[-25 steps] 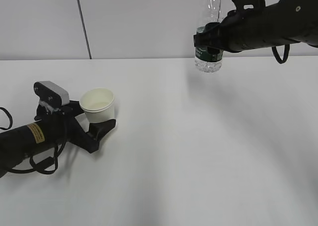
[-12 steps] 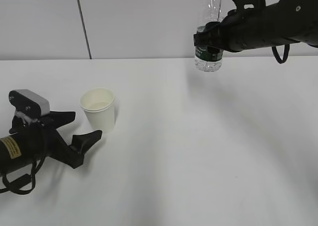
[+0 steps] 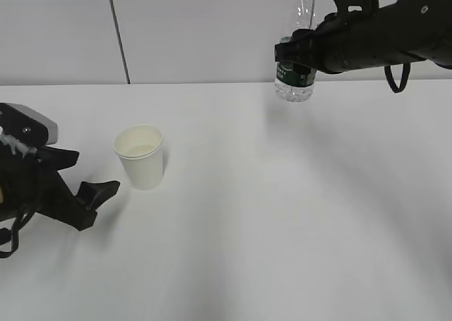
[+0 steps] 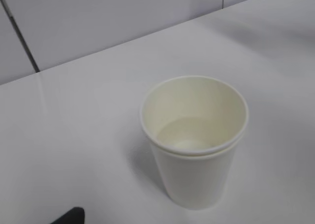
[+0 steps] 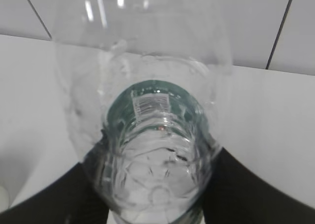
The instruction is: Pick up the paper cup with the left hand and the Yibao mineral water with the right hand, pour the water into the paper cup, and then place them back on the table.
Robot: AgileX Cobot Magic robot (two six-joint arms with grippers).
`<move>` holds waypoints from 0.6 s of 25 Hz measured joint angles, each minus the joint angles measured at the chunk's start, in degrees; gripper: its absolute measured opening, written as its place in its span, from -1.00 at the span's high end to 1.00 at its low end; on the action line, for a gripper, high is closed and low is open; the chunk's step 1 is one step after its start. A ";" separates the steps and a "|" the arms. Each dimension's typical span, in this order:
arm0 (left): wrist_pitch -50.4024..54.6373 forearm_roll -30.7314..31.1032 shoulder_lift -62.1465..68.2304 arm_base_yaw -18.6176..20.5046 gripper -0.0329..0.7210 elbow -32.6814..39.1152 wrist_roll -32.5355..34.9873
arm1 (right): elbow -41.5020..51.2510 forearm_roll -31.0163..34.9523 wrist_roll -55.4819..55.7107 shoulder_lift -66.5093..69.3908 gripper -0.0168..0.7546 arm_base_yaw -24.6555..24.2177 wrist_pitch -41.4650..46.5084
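Already the surface [image 3: 282,215] carries the cup [image 3: 140,156], upright with water [image 4: 184,135] inside, left fingers [image 3: 85,194] spread and clear beside it. Right fingers [image 3: 300,49] pinch the bottle [image 3: 295,70] aloft; setting it down remains.

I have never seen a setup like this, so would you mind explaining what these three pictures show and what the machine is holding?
This is a robot with two black arms, each ending in a two-finger tool. One picture comes from a camera facing the table; the other two come from cameras on each wrist. The left tool is open and holds nothing. It sits beside a white paper cup standing upright on the table, and its wrist camera looks into that cup. The right tool holds a clear water bottle with a green label upright in the air above the table; its wrist camera sees the bottle up close.
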 joint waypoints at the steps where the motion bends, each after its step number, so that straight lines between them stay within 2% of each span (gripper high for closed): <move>1: 1.49 0.00 -1.40 0.00 -0.61 0.00 -0.72 | 0.00 0.31 0.09 0.00 -0.06 0.00 0.00; 4: 7.35 -0.10 -5.11 0.00 -0.61 -0.17 -3.20 | 0.00 0.87 0.09 -0.37 -0.06 0.00 0.00; 10: 32.24 -0.18 -10.18 0.00 -0.61 -6.44 -10.25 | 0.00 1.00 0.09 -0.61 -0.06 0.00 -0.14; 15: 51.31 -5.15 -13.68 0.00 -0.61 -13.42 -11.28 | 0.00 1.00 0.09 -0.69 -0.06 0.00 -0.14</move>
